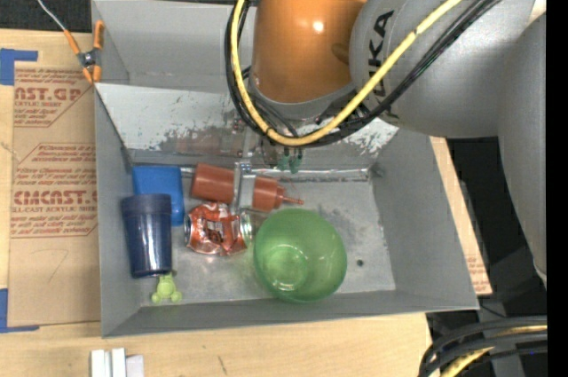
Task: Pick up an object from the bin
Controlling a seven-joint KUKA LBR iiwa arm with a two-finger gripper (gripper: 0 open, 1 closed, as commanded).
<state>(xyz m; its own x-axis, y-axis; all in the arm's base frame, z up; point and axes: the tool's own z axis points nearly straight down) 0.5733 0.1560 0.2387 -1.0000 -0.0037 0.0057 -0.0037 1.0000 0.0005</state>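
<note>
Camera view: the arm enters from the right, its orange cover above the back half of the grey bin (160, 105). The gripper (246, 187) is down at the bin floor, set across a red bottle (211, 183) that lies on its side near the middle of the bin with its narrow end pointing right. Gripper metal crosses the bottle near its shoulder; I cannot tell its width or whether it grips.

Just in front of the bottle lies a crushed red-and-white can (213, 231). A green bowl (300, 258) sits to the can's right, touching it. Left of the bottle is a blue block (160, 184), with a dark blue cup (148, 235) against it. A small light-green toy (166, 289) lies at the front wall.
</note>
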